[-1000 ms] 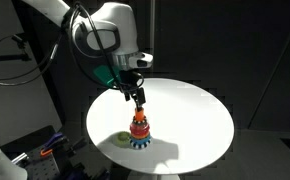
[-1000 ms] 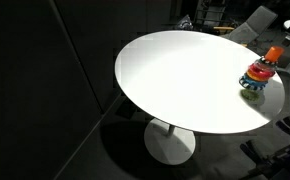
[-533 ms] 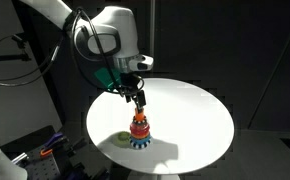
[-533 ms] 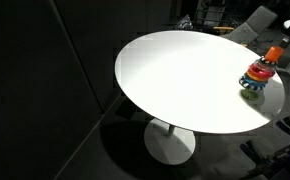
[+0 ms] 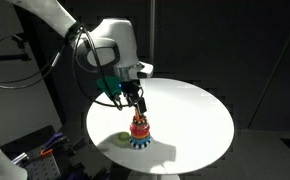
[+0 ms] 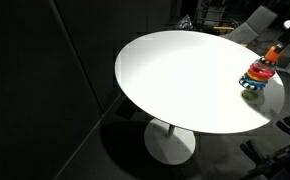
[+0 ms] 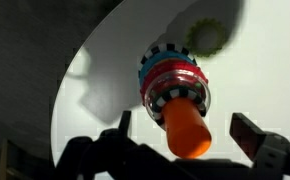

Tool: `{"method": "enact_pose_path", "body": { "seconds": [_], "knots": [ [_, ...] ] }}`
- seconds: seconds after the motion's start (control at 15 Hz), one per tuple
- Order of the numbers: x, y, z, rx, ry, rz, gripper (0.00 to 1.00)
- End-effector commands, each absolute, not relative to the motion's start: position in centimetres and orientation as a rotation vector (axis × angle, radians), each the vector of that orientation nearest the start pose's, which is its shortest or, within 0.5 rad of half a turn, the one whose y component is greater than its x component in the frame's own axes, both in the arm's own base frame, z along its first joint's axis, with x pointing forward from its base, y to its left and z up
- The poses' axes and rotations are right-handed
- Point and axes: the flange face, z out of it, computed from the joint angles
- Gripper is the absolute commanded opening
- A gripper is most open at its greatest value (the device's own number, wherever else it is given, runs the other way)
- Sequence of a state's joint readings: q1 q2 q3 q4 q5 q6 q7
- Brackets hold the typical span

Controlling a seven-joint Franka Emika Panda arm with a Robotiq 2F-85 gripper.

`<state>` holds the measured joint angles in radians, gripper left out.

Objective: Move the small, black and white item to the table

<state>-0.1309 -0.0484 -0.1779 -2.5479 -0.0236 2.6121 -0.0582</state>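
Note:
The toy stack (image 5: 138, 131) stands near the front edge of the round white table (image 5: 185, 110); it also shows in an exterior view (image 6: 256, 76). In the wrist view an orange peg (image 7: 185, 125) tops the stack. A small black and white checkered piece (image 7: 168, 98) sits round the peg's base, above the red ring (image 7: 173, 78). My gripper (image 5: 138, 101) hangs just above the stack. In the wrist view the gripper (image 7: 185, 128) is open, with one finger on each side of the orange peg, touching nothing.
A yellow-green ring (image 5: 120, 139) lies flat on the table beside the stack and shows in the wrist view (image 7: 207, 35). The table edge runs close to the stack. Dark equipment and cables stand around the table.
My gripper has come down a little toward the top of the stack and the wrist has turned slightly. The stack and the rings have not moved.

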Motion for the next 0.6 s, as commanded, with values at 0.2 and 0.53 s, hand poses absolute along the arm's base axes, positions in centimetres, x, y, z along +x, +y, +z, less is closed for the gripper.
{"method": "enact_pose_path", "body": {
  "seconds": [0.2,0.53],
  "knots": [
    [43.8,-14.1,27.9,-3.139,0.381,-0.223,1.0],
    [44.0,-14.1,26.7,-3.144,0.384,-0.256,1.0]
  ]
}}
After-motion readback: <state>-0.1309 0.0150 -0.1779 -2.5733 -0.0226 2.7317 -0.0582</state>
